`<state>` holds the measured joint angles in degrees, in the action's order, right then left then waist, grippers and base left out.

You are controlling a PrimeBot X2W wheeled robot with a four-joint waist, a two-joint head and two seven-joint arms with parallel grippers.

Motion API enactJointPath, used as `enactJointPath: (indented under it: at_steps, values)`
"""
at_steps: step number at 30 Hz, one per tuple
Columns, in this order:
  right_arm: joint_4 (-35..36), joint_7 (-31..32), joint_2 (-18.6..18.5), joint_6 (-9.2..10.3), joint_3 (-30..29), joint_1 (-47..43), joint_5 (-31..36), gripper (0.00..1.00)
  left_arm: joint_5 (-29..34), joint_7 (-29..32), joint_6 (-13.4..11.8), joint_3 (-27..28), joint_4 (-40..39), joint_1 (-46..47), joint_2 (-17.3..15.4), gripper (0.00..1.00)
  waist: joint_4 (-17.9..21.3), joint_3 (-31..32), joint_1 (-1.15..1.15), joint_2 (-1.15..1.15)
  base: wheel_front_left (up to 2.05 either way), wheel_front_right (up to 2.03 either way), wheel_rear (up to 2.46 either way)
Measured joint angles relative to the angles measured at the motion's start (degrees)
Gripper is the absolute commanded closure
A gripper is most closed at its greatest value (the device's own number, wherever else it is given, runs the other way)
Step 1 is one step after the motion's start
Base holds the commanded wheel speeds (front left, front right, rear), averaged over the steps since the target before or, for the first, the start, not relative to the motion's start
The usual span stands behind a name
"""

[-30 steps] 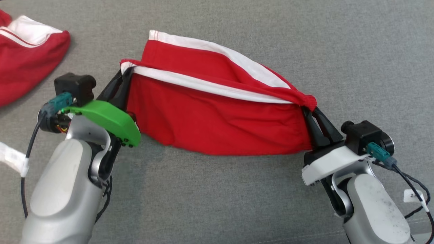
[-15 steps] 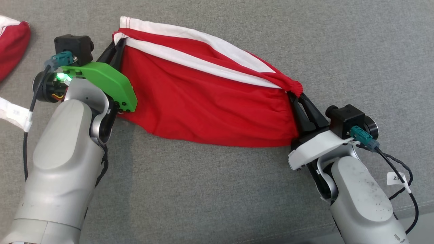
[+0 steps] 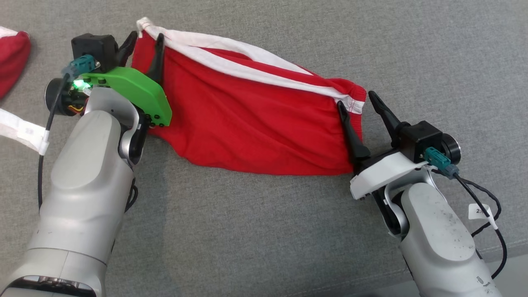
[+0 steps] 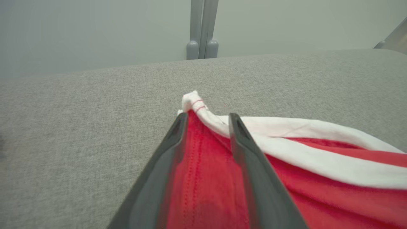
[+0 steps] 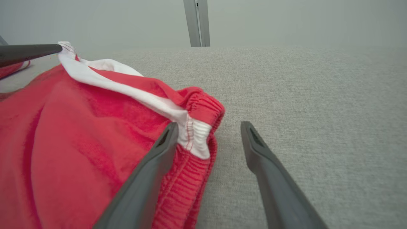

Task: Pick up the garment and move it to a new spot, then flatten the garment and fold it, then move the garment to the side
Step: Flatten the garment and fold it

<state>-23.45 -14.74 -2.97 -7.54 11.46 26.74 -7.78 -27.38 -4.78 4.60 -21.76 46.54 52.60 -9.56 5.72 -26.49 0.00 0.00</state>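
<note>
The garment (image 3: pixel 255 119), red with a white band, lay spread on the grey worktop (image 3: pixel 288 227), its long edge running from its far-left corner down to its elastic right end. At the left corner the left jaws stood spread and pinched nothing: one finger (image 3: pixel 158 57) lay over the red cloth and the other (image 3: pixel 128 43) sat just off the garment's edge. In the left wrist view the corner lay between them. At the right end the right jaws stood wide apart too, one finger (image 3: pixel 348 132) over the waistband and the other (image 3: pixel 383 111) beyond it on bare worktop. Whether either inner finger pressed on the cloth could not be told. If one did, pulling an arm back could probably drag its corner along and rumple the cloth, which already showed soft creases. A second red garment (image 3: pixel 12 57) lay well apart to the left.
</note>
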Motion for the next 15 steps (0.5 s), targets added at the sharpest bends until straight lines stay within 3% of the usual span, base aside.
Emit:
enactJointPath:
  at_steps: [10,15]
  values:
    - [5.91,-0.24,0.10,0.00,-2.64,-3.19,1.90,0.00,-0.25,-3.86,0.29,-0.74,-0.34,-2.24,1.14,0.00,-1.28,2.03,0.00,0.00,0.00,0.00,0.00]
    - [10.79,0.05,0.10,0.00,-6.12,-7.60,4.13,0.00,-0.68,-0.46,-0.93,-1.40,-2.23,-6.69,0.24,0.00,-2.15,4.08,0.00,0.00,0.00,0.00,0.00]
